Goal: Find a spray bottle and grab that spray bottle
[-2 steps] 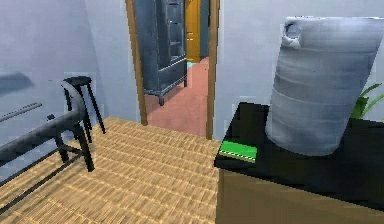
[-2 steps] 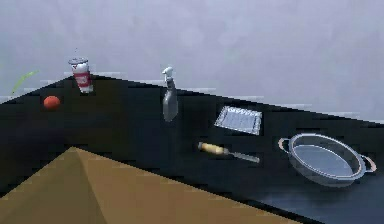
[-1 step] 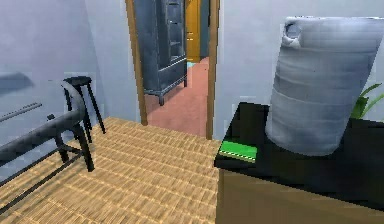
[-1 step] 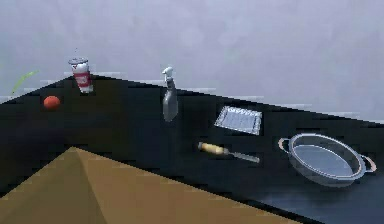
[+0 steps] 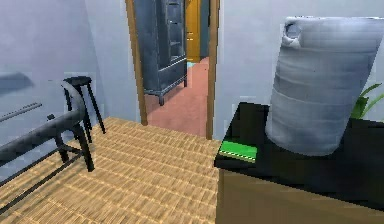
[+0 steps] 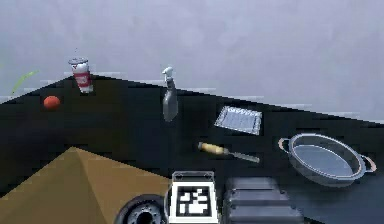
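A slim grey spray bottle (image 6: 170, 95) with a pale trigger head stands upright on the black countertop (image 6: 110, 125), near the middle of the arm side view. At that view's bottom edge a white square with black marks (image 6: 193, 200) shows, with a grey block (image 6: 260, 200) to its right. Left of the square is my gripper's dark body (image 6: 143, 212), well short of the bottle. Its far end is cut off by the edge, so I cannot tell whether it holds anything.
On the counter lie a red round fruit (image 6: 51, 102), a red-and-white container (image 6: 82, 75), a grey ridged pad (image 6: 238, 119), a wooden-handled utensil (image 6: 225, 152) and a grey pan (image 6: 325, 158). The forward view has a big grey jug (image 5: 318, 85), a green box (image 5: 238, 152), a stool (image 5: 85, 100) and a doorway (image 5: 175, 70).
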Available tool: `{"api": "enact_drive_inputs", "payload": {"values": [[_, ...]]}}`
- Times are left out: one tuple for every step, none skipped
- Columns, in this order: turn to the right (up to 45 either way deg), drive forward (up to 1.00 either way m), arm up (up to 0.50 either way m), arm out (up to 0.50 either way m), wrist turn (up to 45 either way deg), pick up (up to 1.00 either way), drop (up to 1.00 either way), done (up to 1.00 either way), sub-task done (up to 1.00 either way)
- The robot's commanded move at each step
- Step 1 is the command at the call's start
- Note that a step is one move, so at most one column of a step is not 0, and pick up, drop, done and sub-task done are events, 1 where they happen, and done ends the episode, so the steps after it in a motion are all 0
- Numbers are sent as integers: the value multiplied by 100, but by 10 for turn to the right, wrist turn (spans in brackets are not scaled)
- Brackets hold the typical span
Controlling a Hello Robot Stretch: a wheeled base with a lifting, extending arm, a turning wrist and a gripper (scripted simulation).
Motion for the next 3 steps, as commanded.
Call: {"api": "enact_drive_inputs", "payload": {"values": [[0,0,0,46,0,0,0,0,0],[0,0,0,0,450,0,0,0,0],[0,0,0,0,450,0,0,0,0]]}}
